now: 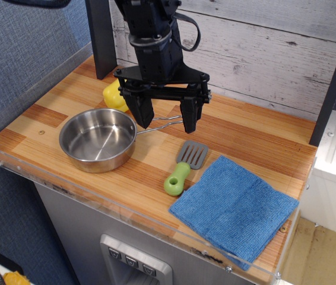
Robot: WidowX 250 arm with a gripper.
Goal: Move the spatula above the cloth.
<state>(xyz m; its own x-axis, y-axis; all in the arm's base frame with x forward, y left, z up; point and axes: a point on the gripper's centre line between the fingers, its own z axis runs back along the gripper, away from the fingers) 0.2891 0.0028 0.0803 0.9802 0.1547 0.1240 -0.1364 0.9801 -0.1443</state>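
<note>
Spatula (184,167) lies between pan (98,139) and cloth (234,208).

Black arm (150,35), looped black cable (187,27), black wedge-shaped jaws.
</note>
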